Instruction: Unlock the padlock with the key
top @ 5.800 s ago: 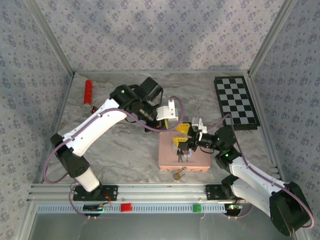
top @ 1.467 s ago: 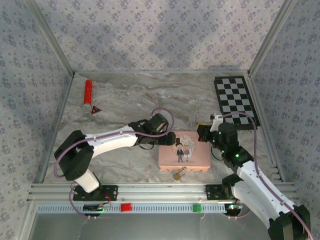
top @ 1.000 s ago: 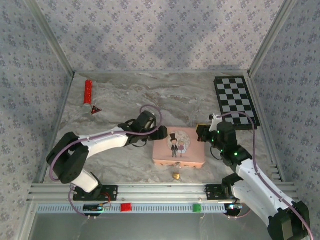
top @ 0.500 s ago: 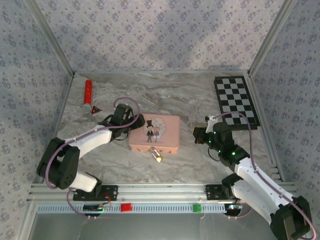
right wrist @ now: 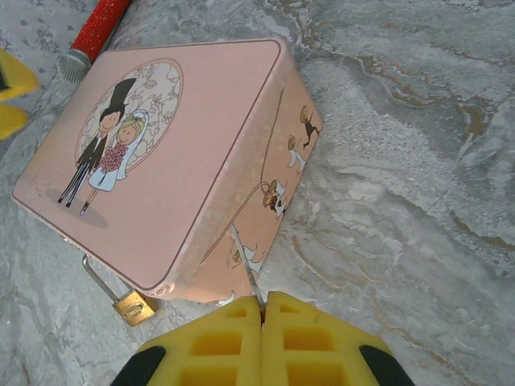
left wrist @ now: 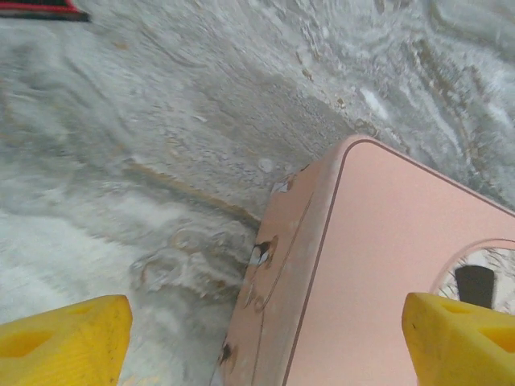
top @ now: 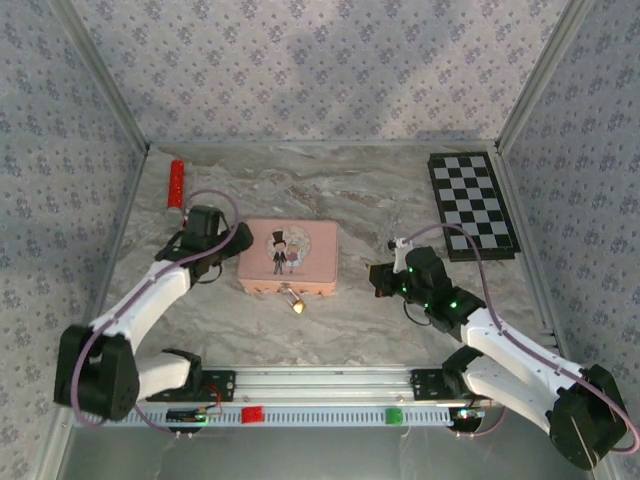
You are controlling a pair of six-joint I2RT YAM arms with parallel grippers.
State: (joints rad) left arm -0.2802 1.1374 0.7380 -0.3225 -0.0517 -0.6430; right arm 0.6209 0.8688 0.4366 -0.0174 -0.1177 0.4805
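Pink tin [top: 288,258] has slid left, padlock [right wrist: 133,305] attached — left gripper [left wrist: 261,338] wide at its corner, right gripper [right wrist: 261,322] pinching the key [right wrist: 245,269].

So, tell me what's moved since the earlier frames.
The tin slid left and away, padlock hanging along, the open left pincer moving with it. The shut right pincer trailed left. The red stick and checkerboard stayed put.

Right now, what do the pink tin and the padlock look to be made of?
Pink tin: probably thin sheet metal with a smooth, matte printed coating; it shows a seamed lid edge and rounded corners. Padlock: brass-looking gold body with a glossy sheen; the thin silvery shackle is likely steel.
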